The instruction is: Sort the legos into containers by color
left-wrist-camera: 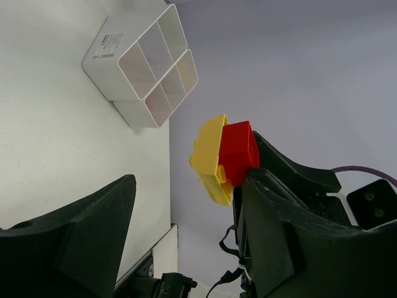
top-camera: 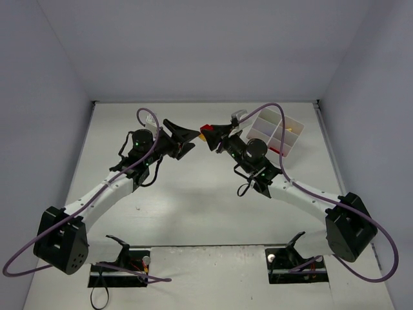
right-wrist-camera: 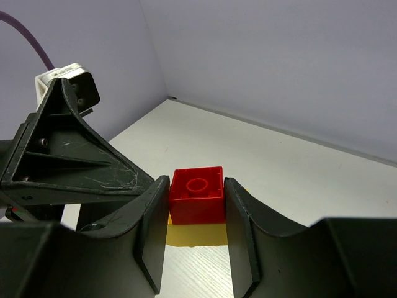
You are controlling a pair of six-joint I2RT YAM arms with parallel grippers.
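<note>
My right gripper [right-wrist-camera: 196, 186] is shut on a red lego [right-wrist-camera: 197, 194] stuck to a yellow lego [right-wrist-camera: 192, 234], and holds the pair above the table. In the top view this gripper [top-camera: 209, 137] is at the back middle with the pair [top-camera: 206, 131] at its tip. My left gripper [top-camera: 191, 139] is open and faces it closely from the left. In the left wrist view the yellow lego [left-wrist-camera: 209, 158] and the red lego [left-wrist-camera: 238, 152] hang just past my open left fingers [left-wrist-camera: 93, 230]. The white six-compartment tray [top-camera: 270, 123] stands at the back right.
The tray also shows in the left wrist view [left-wrist-camera: 118, 59]. Something yellow [top-camera: 293, 129] and something red [top-camera: 279, 152] lie in its compartments. Grey walls close in the table on three sides. Purple cables loop over both arms.
</note>
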